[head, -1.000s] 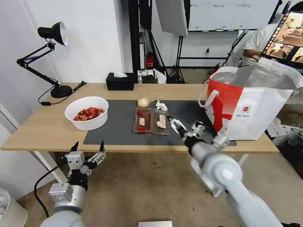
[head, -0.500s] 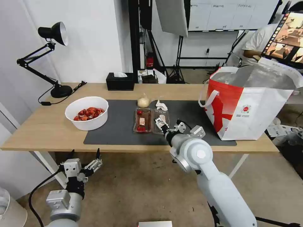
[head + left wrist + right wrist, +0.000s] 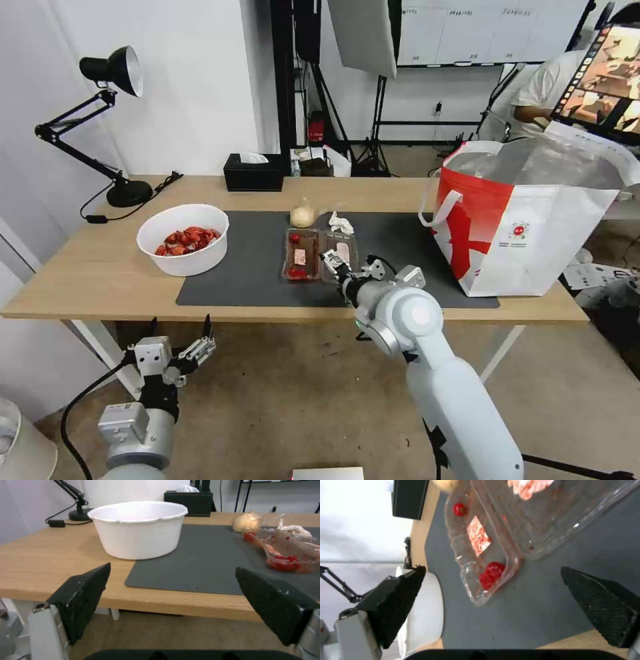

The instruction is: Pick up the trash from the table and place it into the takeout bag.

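Up close, right tool (image 3: 493,592) spread open over clear tray (image 3: 493,542), left tool (image 3: 179,328) open in front of table (image 3: 87,280)

table (image 3: 87,270) | on it: mat (image 3: 250,267), lamp (image 3: 127,193), tissue box (image 3: 253,173), takeout bag (image 3: 533,227)

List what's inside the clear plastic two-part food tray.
The clear plastic two-part food tray holds red scraps and a pale speckled piece in one half, a pale pinkish scrap in the other. The open right gripper covers its near corner.

Clear tray (image 3: 320,255) flat on mat — takeout bag (image 3: 527,220) upright, open.
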Tool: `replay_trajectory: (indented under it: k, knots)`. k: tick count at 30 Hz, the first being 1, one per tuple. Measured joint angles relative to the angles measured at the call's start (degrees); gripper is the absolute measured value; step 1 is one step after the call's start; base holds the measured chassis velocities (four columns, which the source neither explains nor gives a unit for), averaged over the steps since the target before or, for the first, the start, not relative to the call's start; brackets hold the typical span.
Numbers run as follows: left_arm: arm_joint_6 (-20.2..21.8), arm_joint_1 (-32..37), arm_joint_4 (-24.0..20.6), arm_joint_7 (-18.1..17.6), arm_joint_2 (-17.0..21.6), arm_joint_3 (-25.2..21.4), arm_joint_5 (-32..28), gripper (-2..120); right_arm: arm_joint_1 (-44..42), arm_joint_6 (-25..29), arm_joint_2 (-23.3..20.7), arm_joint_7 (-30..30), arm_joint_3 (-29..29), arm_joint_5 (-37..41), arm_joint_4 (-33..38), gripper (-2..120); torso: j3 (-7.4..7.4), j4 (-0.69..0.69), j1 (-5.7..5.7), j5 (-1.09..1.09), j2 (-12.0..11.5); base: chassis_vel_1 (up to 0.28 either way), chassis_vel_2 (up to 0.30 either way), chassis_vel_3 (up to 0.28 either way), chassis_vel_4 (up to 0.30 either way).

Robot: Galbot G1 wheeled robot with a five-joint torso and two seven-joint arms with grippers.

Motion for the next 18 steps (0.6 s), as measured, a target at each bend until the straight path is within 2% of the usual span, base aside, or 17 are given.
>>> replay_trajectory:
  k: [18]
  knots:
    - [-0.3, -0.5, 0.6, -1.1, 0.1, 0.6, 0.6, 100, 1.9, -0.2, 2.4, -0.3, 0.6, -0.8, -4.3, 100, 0.00, 0.00, 0.00, 0.00, 0.0, 0.000, 0.000, 0.000, 0.000]
